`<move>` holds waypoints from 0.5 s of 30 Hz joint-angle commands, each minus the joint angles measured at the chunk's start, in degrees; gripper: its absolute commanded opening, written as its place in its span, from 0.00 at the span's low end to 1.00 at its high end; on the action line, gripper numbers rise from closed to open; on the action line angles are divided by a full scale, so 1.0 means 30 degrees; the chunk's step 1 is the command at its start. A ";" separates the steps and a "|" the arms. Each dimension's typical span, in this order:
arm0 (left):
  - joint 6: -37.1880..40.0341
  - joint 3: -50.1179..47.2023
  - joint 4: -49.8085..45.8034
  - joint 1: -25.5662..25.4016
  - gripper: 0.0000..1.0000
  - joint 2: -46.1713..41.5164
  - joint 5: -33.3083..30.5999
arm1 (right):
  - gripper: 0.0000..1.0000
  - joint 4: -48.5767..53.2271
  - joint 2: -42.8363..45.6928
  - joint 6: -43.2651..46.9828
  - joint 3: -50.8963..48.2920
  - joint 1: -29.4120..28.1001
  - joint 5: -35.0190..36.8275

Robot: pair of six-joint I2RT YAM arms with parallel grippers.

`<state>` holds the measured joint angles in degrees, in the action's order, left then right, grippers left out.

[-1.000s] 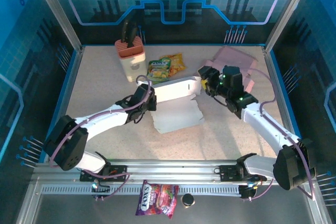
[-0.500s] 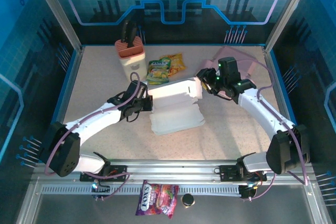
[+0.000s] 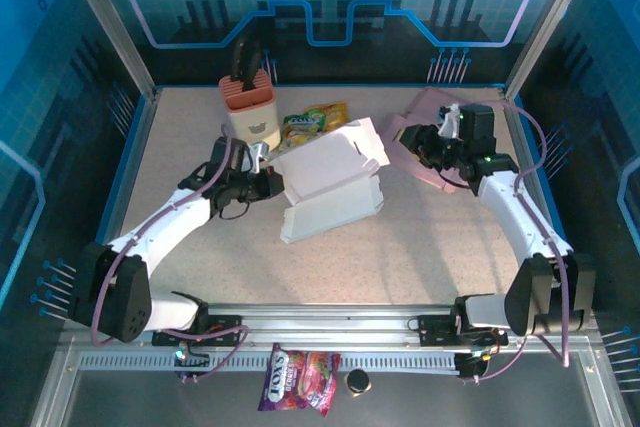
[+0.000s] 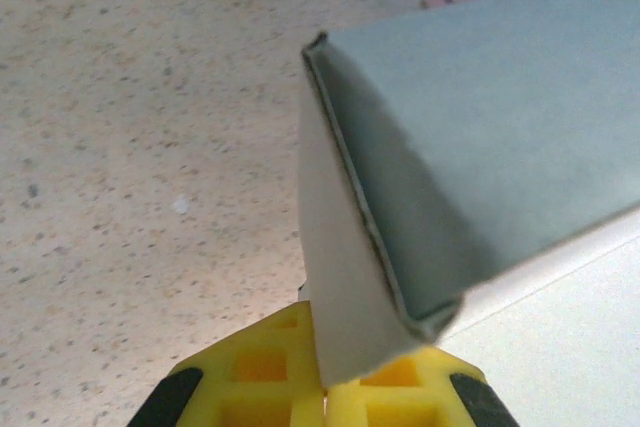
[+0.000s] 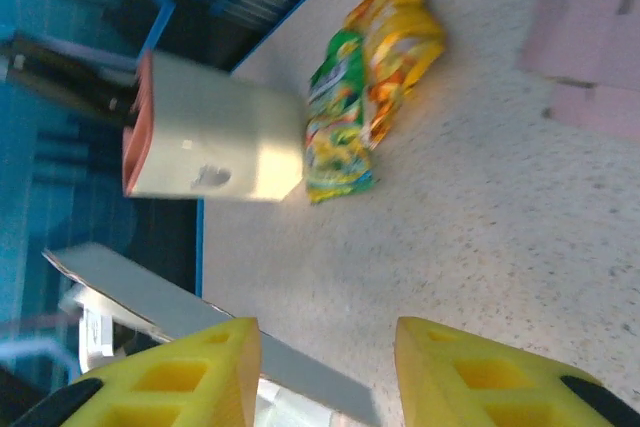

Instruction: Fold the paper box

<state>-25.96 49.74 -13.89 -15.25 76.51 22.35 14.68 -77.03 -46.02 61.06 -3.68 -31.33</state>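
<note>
The right gripper (image 3: 422, 143) has let go and drawn back over the pink sheet (image 3: 445, 110), jaws apart, empty; the left gripper (image 3: 266, 177) alone stays clamped on the box (image 3: 330, 185) mid-table, one panel raised; the fold looks unfinished.

The paper box (image 3: 325, 187) is thin white card, matt and smooth, with a raw grey edge at its fold. The table (image 3: 420, 247) looks speckled, matt and finely grainy. The snack packet (image 3: 315, 129) is glossy, crinkled film. The right gripper (image 5: 328, 337) has fingers (image 5: 190, 372) of smooth yellow plastic.
</note>
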 commanded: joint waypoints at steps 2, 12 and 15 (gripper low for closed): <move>0.1283 0.1648 -0.0655 0.0853 0.00 0.0736 0.4002 | 0.41 -0.1242 -0.0913 0.2933 0.1510 0.0084 -0.4538; 0.2892 0.2886 -0.2719 0.1127 0.00 0.1099 0.4562 | 0.46 -0.1643 -0.1999 0.4751 0.2907 0.0027 -0.7304; 0.2895 0.2897 -0.2829 0.1236 0.00 0.1040 0.4633 | 0.46 -0.2507 -0.2180 0.4387 0.2909 -0.0125 -0.8285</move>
<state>-19.11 56.80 -19.68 -12.25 79.13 33.58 10.04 -82.63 -34.20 68.25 -3.70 -51.07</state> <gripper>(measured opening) 0.055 0.465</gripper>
